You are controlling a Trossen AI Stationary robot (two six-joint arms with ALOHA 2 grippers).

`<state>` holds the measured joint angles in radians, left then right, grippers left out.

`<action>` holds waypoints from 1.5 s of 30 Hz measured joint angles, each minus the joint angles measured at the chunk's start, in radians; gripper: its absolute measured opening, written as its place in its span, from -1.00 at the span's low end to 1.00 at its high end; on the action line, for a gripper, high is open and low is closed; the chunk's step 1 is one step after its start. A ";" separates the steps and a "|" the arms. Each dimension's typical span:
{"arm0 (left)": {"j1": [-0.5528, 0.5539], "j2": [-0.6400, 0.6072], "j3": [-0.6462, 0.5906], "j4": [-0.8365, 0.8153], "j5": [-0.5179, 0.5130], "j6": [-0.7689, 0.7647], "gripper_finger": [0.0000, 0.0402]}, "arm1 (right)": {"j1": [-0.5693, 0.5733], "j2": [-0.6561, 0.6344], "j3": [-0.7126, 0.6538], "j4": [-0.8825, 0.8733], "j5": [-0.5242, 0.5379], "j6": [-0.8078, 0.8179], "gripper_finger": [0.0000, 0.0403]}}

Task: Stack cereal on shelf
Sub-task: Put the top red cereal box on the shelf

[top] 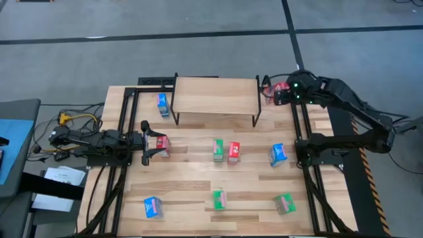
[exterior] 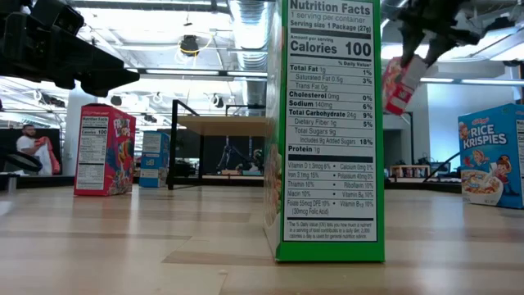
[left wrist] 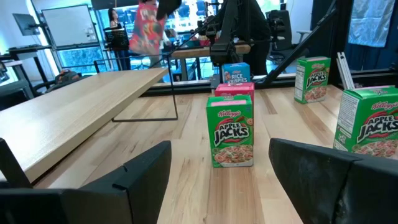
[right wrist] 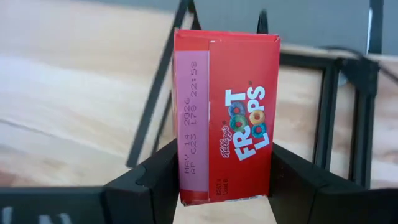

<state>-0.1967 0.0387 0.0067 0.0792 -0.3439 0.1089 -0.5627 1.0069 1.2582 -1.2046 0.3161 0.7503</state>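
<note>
The shelf (top: 215,96) stands at the far middle of the table, its plank top bare. My right gripper (right wrist: 224,186) is up by the shelf's right end, shut on a red Froot Loops cereal box (top: 277,88); that box (exterior: 401,82) hangs high in the low view. At the table's left, my left gripper (top: 147,143) is open and points level toward the right. A red box (top: 163,145) stands on the table right at its fingertips. None of this box appears between the fingers (left wrist: 134,180) in the left wrist view. My right gripper pinches the red box between its two fingers, on two opposite sides near the end closest to the gripper (right wrist: 186,183). The fingers (exterior: 419,45) slant down from above. The box hangs tilted below them, lifted clear of the table and the shelf.
A blue box (top: 162,104) stands by the shelf's left legs. A green (top: 218,149), a red (top: 234,153) and a blue box (top: 277,155) stand mid-table. A blue (top: 153,207) and two green boxes (top: 219,199) (top: 285,203) stand near the front edge.
</note>
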 joint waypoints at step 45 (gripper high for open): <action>0.000 0.000 0.000 0.000 0.000 0.000 0.31 | 0.000 0.462 0.430 0.106 -0.076 -1.152 0.10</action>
<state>-0.1967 0.0384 0.0065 0.0792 -0.3435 0.1089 -0.5629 1.4689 1.6878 -1.0983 0.2401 -0.4021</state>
